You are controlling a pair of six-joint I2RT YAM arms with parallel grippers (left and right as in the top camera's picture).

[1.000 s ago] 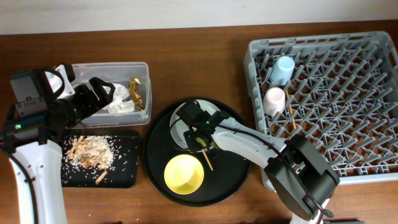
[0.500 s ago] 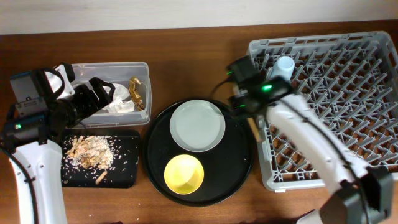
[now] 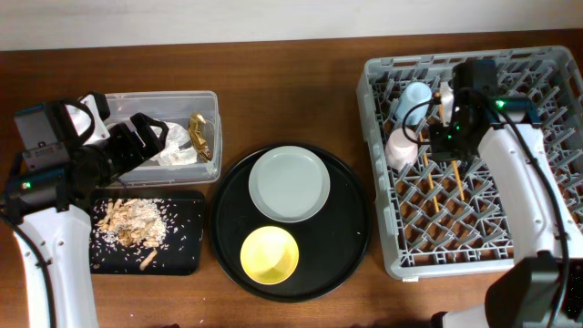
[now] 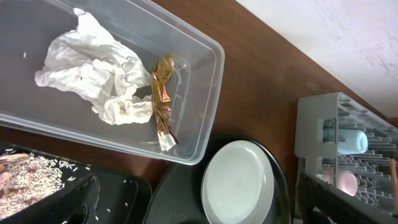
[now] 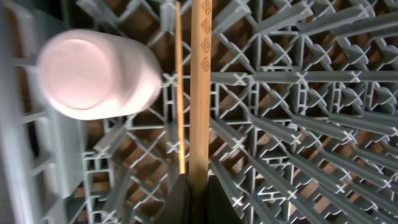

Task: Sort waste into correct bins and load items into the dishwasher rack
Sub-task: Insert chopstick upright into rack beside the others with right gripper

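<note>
My right gripper (image 3: 453,146) is over the left part of the grey dishwasher rack (image 3: 547,56), shut on a brown wooden chopstick (image 5: 199,93). The other chopstick (image 5: 180,106) lies in the rack just left of it, beside the pink cup (image 5: 93,74). The light-blue cup (image 3: 414,100) lies in the rack above the pink cup (image 3: 401,146). The grey-white plate (image 3: 290,184) and yellow bowl (image 3: 270,255) sit on the round black tray (image 3: 351,228). My left gripper (image 3: 148,137) is open and empty over the clear tub (image 3: 211,100), which holds the white tissue (image 4: 93,74) and gold wrapper (image 4: 163,93).
The shallow black rectangular tray (image 3: 187,255) in front of the tub holds beige food scraps and rice (image 3: 132,223). The rack's upright pegs (image 5: 298,93) surround the held chopstick. Bare wooden table lies between the round tray and the rack.
My right arm has lifted a chopstick off the round black tray and carried it right, over the rack. The plate is now uncovered. The left arm has not moved.
</note>
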